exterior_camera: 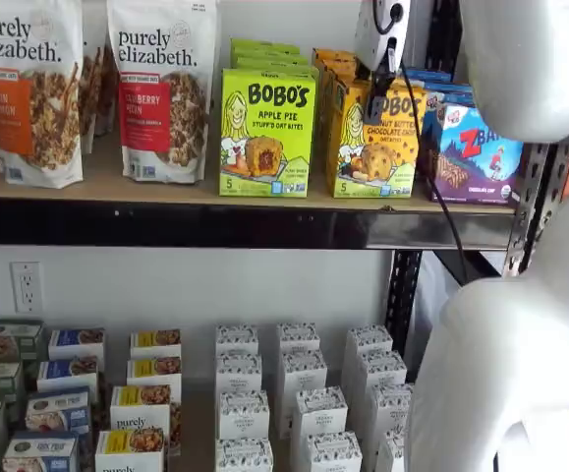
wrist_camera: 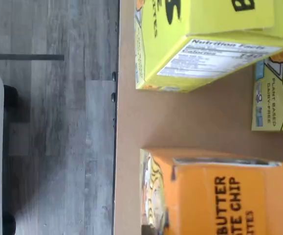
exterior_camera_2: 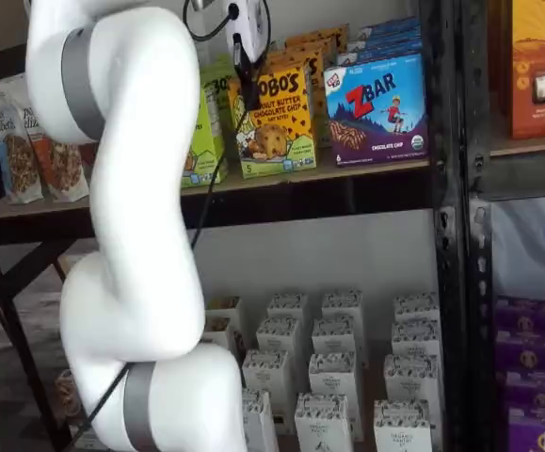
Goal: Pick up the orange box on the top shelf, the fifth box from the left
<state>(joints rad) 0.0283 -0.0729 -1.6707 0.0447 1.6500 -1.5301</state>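
While the orange box (exterior_camera: pixel 372 138) stands on the top shelf (exterior_camera: pixel 205 224) between a green box (exterior_camera: pixel 265 133) and a blue box (exterior_camera: pixel 479 152), the gripper (exterior_camera: pixel 382 84) hangs at its upper front; whether its fingers are apart I cannot tell.

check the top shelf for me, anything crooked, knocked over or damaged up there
Nothing stands out. The orange box, the green Apple Pie box and the ZBar box all stand upright at the top shelf edge, and the tool hangs just in front of the orange box.
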